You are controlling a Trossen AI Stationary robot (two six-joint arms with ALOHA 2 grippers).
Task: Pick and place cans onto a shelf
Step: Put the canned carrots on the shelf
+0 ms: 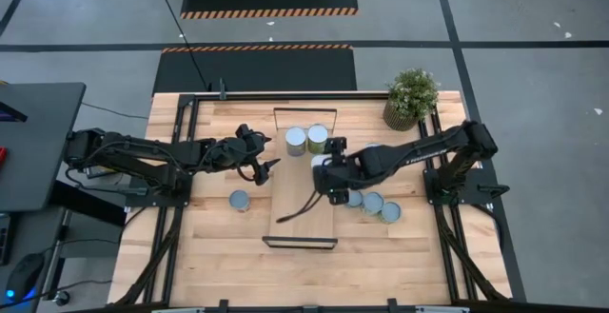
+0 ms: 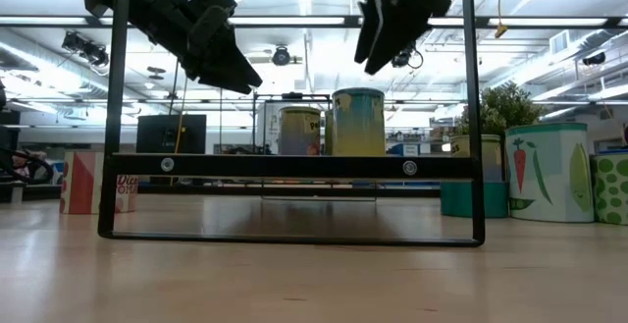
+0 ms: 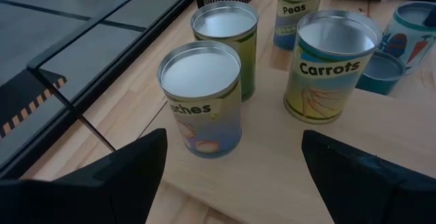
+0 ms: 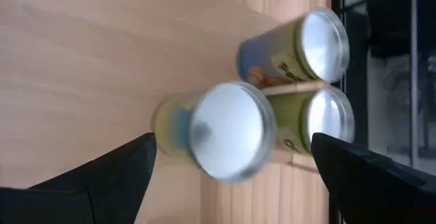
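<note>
The shelf [image 1: 304,223] lies along the table's middle, its black frame [image 2: 294,166] showing in the low view. Three cans stand upright on its far part: two side by side [image 1: 296,141] [image 1: 318,138] and a "Carrots" can [image 3: 330,64] just nearer. My right gripper [image 1: 325,172] is open above the Carrots can [image 4: 228,132], fingers either side and clear of it; in the low view it [image 2: 378,53] hangs above the can's top [image 2: 358,94]. My left gripper [image 1: 269,168] is open and empty in the air at the shelf's left edge, facing the cans [image 3: 201,101].
Three loose cans [image 1: 372,203] stand on the table right of the shelf. One can [image 1: 239,201] stands left of it. A "Peas" can [image 3: 300,13] also stands to the right of the shelf's cans. A potted plant [image 1: 411,96] stands at the far right corner.
</note>
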